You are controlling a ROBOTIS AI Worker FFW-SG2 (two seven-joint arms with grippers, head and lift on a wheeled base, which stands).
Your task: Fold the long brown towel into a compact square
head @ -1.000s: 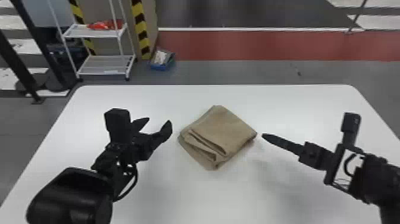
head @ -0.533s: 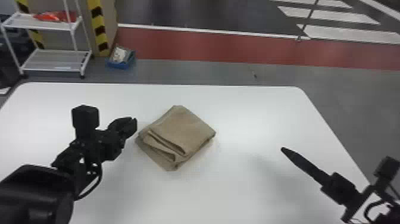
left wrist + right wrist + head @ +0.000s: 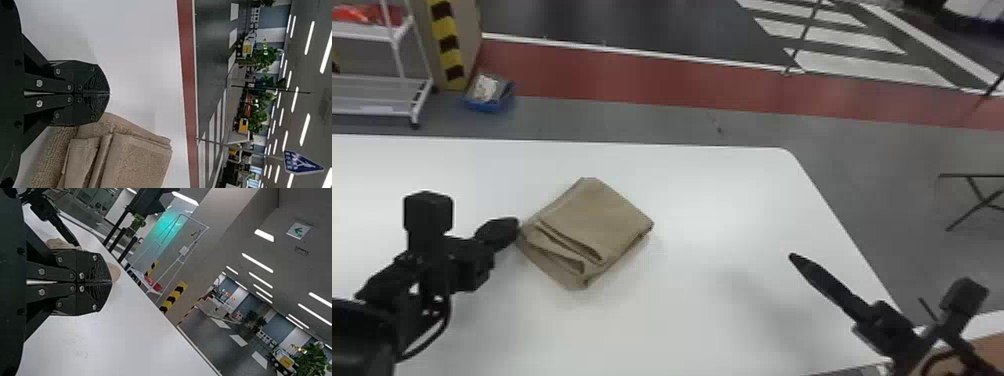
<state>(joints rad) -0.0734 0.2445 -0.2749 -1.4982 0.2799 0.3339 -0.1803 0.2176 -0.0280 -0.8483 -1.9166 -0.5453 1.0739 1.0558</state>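
**Right gripper (image 3: 793, 256) Pulls Clear of Folded Towel (image 3: 597, 215); Left Gripper (image 3: 514, 222) Closes Beside It**

The right gripper, whose tips were just beside the towel's right corner a second ago, now stands well apart from it, over the right part of the white table (image 3: 707, 200). Its wrist view shows the fingers together with nothing between them.

The left gripper had its fingers parted in the earliest head view; they now meet, also empty, just beside the towel's left corner. Whether they touch the cloth is unclear.

The brown towel lies on the table as the same layered, roughly square bundle. The head view has swung toward the robot's right.
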